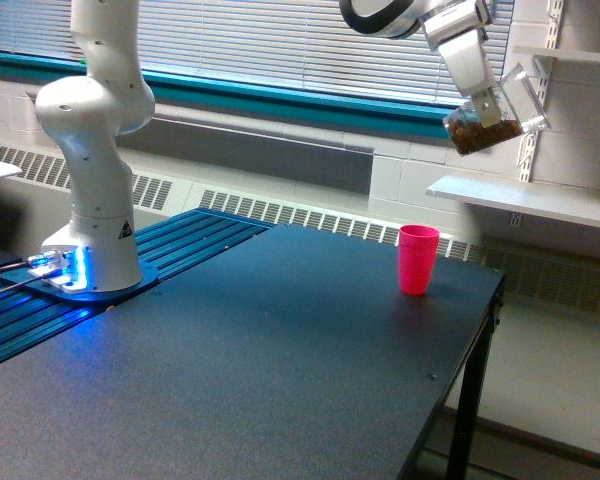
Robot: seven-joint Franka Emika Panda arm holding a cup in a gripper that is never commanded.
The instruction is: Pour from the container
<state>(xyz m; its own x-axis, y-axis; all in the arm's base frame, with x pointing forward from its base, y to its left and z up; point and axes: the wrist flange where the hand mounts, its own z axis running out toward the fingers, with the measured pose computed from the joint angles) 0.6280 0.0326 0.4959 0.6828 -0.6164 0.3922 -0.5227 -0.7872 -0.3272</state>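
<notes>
Exterior view: gripper (492, 103) high at the far right, jaws pinching the clear container (498, 113), which is tilted on its side with brown granules gathered at its lower left end. Pink cup (418, 259) stands upright on the dark table (260, 380), well below and slightly left of the container.

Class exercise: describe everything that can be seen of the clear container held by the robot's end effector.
The container is a small see-through cup, plastic by its look, with brown granular bits gathered at its lower end. It hangs high in the air, tipped steeply sideways with its open mouth toward the exterior view's right. Only the end effector touches it, gripping it from above. It sits above and right of the pink cup on the table.
</notes>
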